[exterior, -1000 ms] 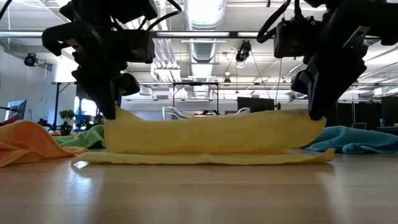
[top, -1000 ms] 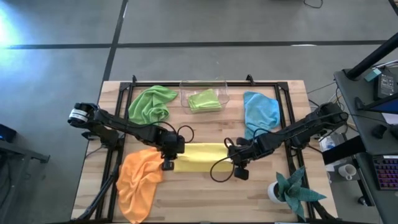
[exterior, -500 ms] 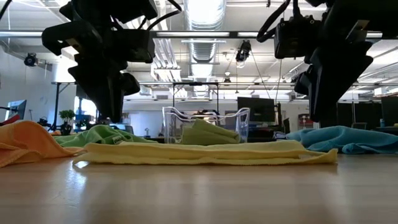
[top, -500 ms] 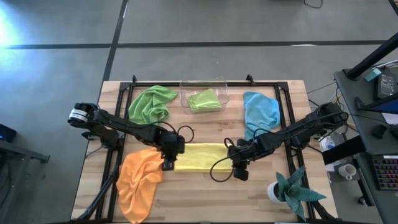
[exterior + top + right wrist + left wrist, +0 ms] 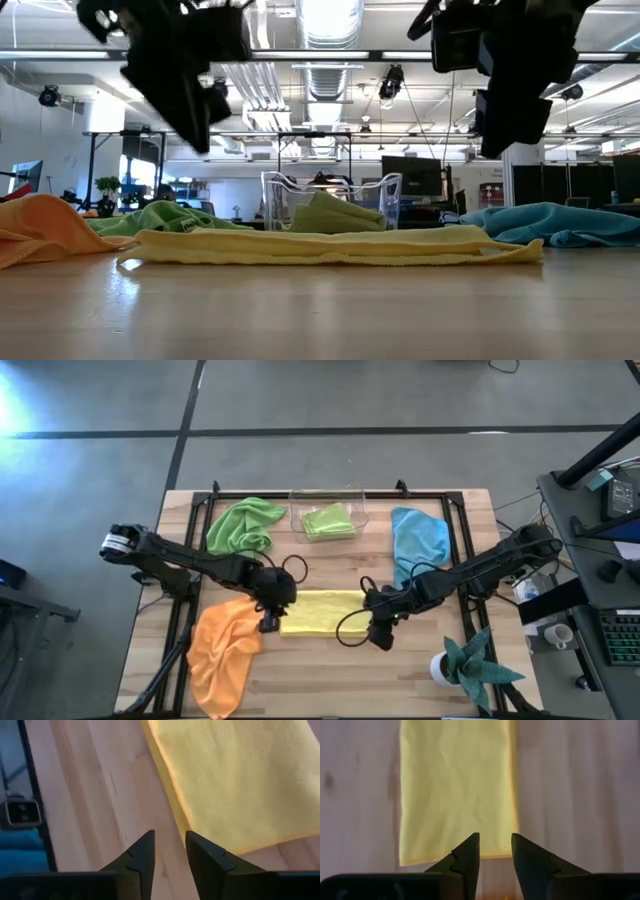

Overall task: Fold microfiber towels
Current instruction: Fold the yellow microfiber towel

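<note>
The yellow towel [image 5: 322, 612] lies flat on the table's middle as a long folded strip, one layer on another [image 5: 330, 245]. My left gripper [image 5: 495, 842] hangs open above the strip's left end [image 5: 268, 622], touching nothing. My right gripper [image 5: 170, 840] hangs open above its right end [image 5: 380, 638], over bare wood beside the towel's edge. In the low view both grippers [image 5: 200, 140] [image 5: 505, 145] stand well clear above the cloth.
A crumpled orange towel [image 5: 225, 650] lies at the near left, a green one [image 5: 243, 527] at the far left and a blue one [image 5: 418, 540] at the far right. A clear container [image 5: 329, 510] holds a folded green towel. A potted plant [image 5: 470, 665] stands near right.
Both grippers have let go of the yellow towel's raised edge. That layer has dropped flat onto the layer under it, so the towel now lies folded over. Both grippers have then risen clear of it, the left one higher.
</note>
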